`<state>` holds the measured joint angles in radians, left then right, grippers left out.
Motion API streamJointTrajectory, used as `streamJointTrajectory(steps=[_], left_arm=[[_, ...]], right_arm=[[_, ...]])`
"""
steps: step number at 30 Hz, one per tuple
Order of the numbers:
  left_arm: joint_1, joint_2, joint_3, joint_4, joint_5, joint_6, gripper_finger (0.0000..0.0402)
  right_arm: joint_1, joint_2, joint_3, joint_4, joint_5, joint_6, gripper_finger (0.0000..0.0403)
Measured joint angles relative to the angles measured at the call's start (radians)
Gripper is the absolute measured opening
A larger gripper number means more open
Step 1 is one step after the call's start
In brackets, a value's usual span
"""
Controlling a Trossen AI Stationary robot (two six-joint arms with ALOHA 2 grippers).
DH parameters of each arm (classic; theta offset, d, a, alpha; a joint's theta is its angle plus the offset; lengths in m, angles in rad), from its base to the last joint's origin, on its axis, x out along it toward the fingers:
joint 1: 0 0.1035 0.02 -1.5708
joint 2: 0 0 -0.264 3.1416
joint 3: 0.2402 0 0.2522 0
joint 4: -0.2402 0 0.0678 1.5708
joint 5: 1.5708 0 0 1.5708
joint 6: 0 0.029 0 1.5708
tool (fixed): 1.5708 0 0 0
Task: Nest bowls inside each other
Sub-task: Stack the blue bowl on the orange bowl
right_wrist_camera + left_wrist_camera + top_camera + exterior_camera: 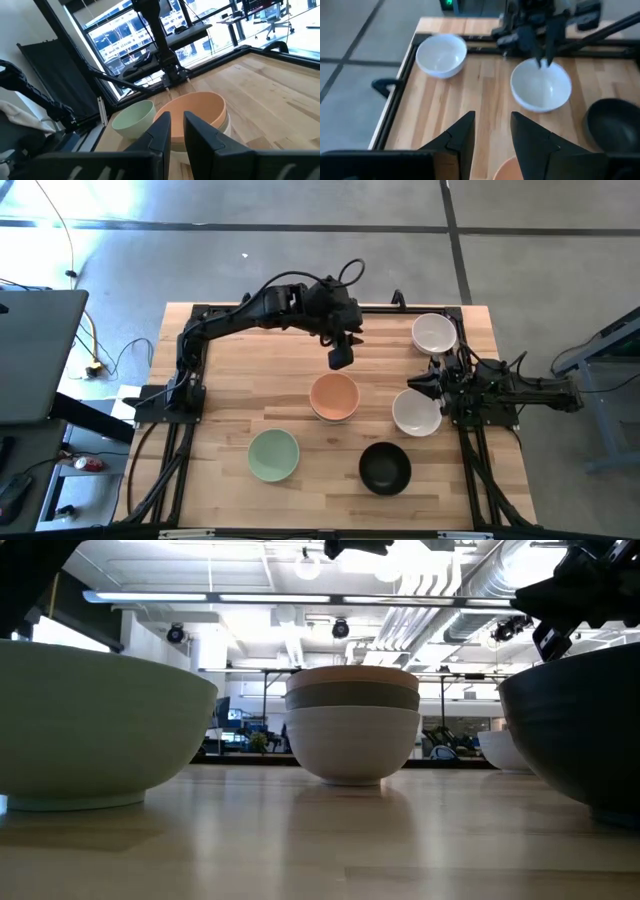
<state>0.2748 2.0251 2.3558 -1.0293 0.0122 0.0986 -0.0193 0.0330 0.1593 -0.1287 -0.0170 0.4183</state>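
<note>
A stack of three bowls (334, 397) sits mid-table: peach (352, 675) on top, olive (352, 696) in the middle, white (352, 745) at the bottom. My left gripper (340, 359) hangs open above the stack's far side (492, 135). A mint bowl (273, 455) and a black bowl (385, 467) stand toward the near edge. One white bowl (416, 412) stands right of the stack, another (433, 333) near the far right corner. My right gripper (420, 387) is well above the nearer white bowl's far rim, with a narrow gap between its fingers (176, 127). My right gripper's fingertips (540, 61) are well above the far rim (532, 64) of the white bowl, which rests on the table. They do not touch it.
The black frame rails (160, 395) and arm bases run along the table's left and right sides. Bare wood (240, 370) lies left of the stack and between the mint and black bowls.
</note>
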Motion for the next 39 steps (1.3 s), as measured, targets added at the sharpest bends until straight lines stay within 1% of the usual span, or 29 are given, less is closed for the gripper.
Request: streamJointTrajectory(steps=[5,10,12,14,23,28,31,34,39], left_arm=[[0.004,-0.004,0.000,-0.077,-0.051,-0.008,0.0115],[0.001,-0.024,0.000,-0.115,-0.071,-0.011,0.0115],[0.004,-0.042,-0.002,-0.154,-0.084,-0.015,0.0115],[0.001,-0.059,0.001,-0.151,-0.112,-0.015,0.0115],[-0.002,-0.149,0.000,-0.189,-0.141,-0.036,0.0115],[-0.016,-0.196,0.000,-0.251,-0.131,-0.043,0.0115],[-0.021,-0.219,0.000,-0.297,-0.071,-0.055,0.0115],[-0.020,-0.246,0.000,-0.379,-0.005,-0.088,0.0115],[-0.032,-0.281,0.000,-0.528,0.002,-0.166,0.0115]], right_arm=[[0.000,0.000,0.000,0.012,-0.008,0.000,0.0044],[0.000,0.000,0.000,0.023,-0.009,0.000,0.0044],[0.000,0.000,0.000,0.023,-0.011,0.000,0.0044],[0.000,0.000,0.000,0.023,-0.017,0.000,0.0044],[0.000,0.000,0.000,0.038,-0.021,0.000,0.0044],[0.000,0.000,0.000,0.041,-0.021,0.000,0.0044],[0.000,0.000,0.000,0.053,-0.021,0.000,0.0044],[0.000,0.000,0.000,0.067,-0.021,0.000,0.0044],[0.000,0.000,0.000,0.083,-0.045,0.000,0.0044]])
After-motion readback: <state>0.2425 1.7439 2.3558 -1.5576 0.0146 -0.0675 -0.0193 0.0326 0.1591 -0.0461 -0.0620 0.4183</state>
